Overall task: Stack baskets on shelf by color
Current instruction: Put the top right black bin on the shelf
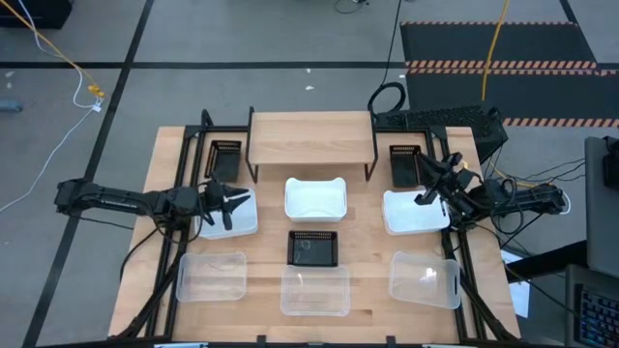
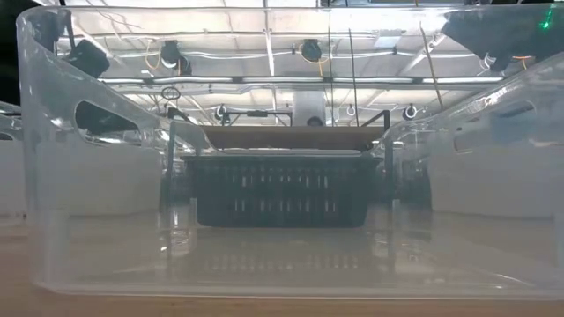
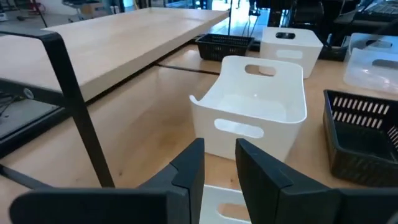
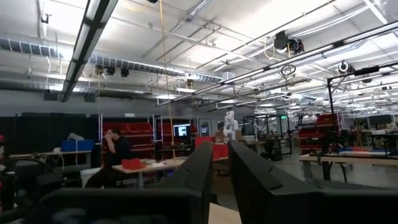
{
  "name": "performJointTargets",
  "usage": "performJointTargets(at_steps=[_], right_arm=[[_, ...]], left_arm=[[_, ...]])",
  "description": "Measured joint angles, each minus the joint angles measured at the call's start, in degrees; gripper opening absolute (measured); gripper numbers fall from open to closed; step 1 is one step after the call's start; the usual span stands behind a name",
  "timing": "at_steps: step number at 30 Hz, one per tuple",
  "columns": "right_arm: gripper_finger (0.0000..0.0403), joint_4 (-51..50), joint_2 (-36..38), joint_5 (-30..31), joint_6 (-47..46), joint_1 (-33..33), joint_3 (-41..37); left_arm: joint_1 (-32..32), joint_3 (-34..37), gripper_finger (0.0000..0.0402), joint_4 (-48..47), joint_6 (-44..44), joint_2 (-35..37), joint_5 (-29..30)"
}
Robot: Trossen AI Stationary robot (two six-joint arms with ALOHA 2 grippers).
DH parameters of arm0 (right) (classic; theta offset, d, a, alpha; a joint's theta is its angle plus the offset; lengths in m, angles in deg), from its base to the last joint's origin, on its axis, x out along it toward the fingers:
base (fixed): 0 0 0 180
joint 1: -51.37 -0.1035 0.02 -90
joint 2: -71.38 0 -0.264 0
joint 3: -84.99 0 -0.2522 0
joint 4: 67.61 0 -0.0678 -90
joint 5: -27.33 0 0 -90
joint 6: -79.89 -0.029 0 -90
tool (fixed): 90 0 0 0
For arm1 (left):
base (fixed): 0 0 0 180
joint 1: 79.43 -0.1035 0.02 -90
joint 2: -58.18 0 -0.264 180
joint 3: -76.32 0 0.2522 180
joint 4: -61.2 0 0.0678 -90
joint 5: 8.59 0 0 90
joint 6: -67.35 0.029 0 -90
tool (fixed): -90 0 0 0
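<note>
The shelf (image 1: pixel 309 140) stands at the table's far middle with a bare top. Three white baskets sit on the table in a middle row: left (image 1: pixel 237 220), centre (image 1: pixel 315 198), right (image 1: pixel 416 211). Black baskets rest at the far left (image 1: pixel 224 159), the far right (image 1: pixel 403 164) and the centre (image 1: pixel 314 248). Three clear baskets line the near edge (image 1: pixel 211 275), (image 1: pixel 314 290), (image 1: pixel 424 278). My left gripper (image 3: pixel 219 163) hovers over the left white basket's rim (image 3: pixel 217 208), narrowly open. My right gripper (image 4: pixel 221 155) is raised by the far right black basket and points out level into the room, also narrowly open.
Black frame rails run along both table sides (image 1: pixel 179 193), (image 1: pixel 464 251). The shelf's thin black leg (image 3: pixel 81 118) stands close to my left gripper. A clear basket's wall fills the low view (image 2: pixel 282 246). A person sits far off in the room (image 4: pixel 115 155).
</note>
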Motion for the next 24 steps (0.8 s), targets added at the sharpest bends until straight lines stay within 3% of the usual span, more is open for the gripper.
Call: performJointTargets(at_steps=[24], right_arm=[[0.0045,-3.83,-0.02,0.15,-1.50,0.00,0.00]], left_arm=[[-0.04,0.00,0.0093,4.77,6.21,0.00,0.05]])
